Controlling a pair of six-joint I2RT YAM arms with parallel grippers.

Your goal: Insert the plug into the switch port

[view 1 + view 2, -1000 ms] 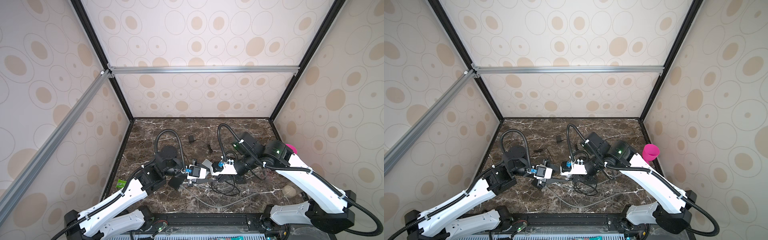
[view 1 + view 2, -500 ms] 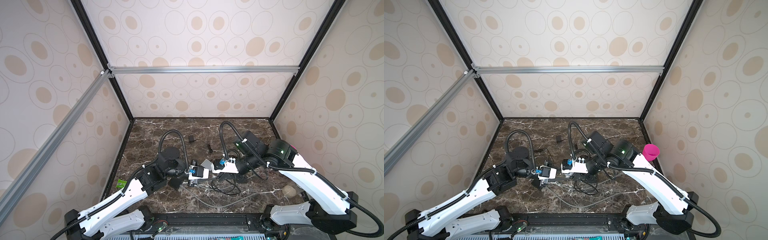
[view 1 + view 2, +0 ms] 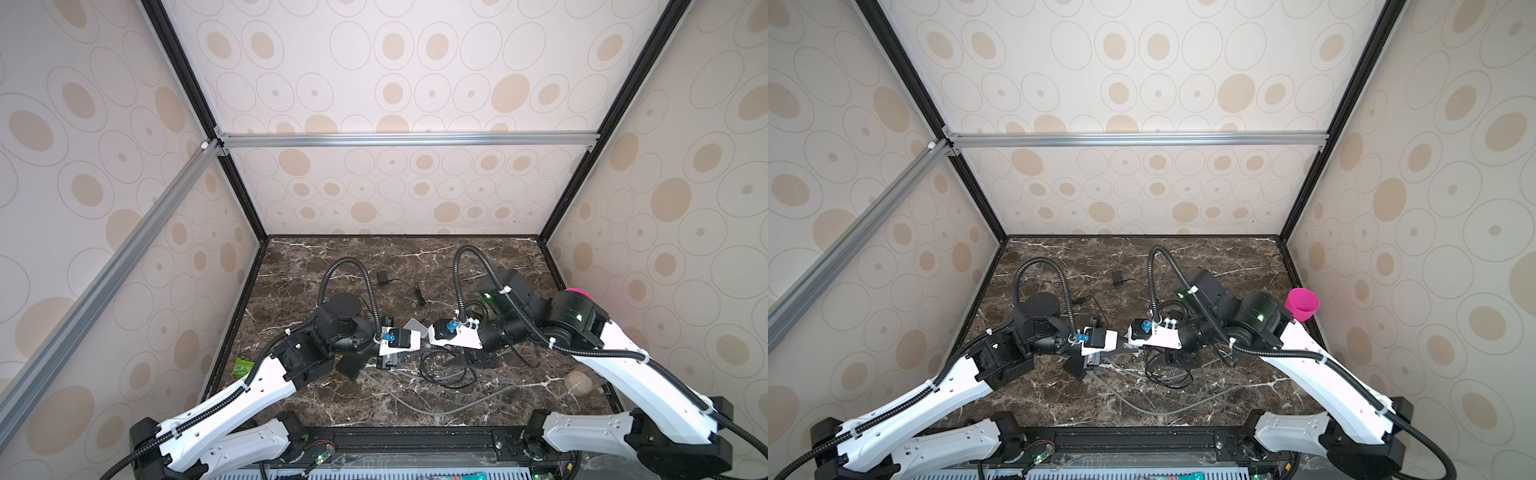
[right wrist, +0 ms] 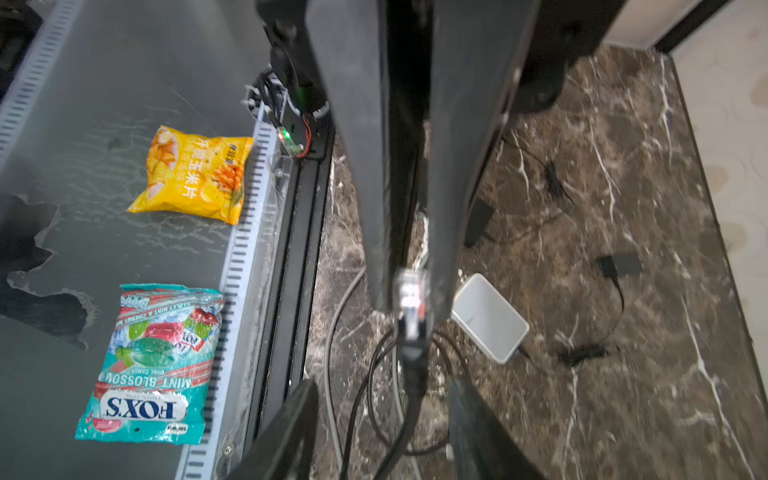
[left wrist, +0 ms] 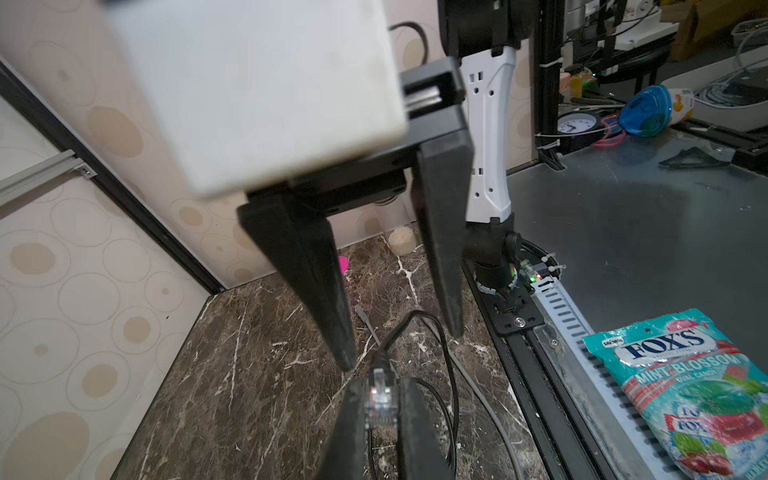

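Bright even light, blurred foreground

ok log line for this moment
left gripper: shut on plug | right gripper: open, facing it | switch: flat on table | plug: not inserted

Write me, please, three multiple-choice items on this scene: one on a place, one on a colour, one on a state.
1. Where does the white rectangular plastic switch box lie?
A. on the dark marble tabletop
B. held in mid-air
C. on a candy bag

2. What colour is the plastic cup near the right arm?
A. green
B. pink
C. blue

3. Which gripper holds the clear cable plug?
A. the left gripper
B. the right gripper
C. neither

Answers:
1 A: it rests flat on the marble.
2 B: its wall and rim are bright pink.
3 A: the left gripper is shut on it, while the right gripper's jaws stand apart.
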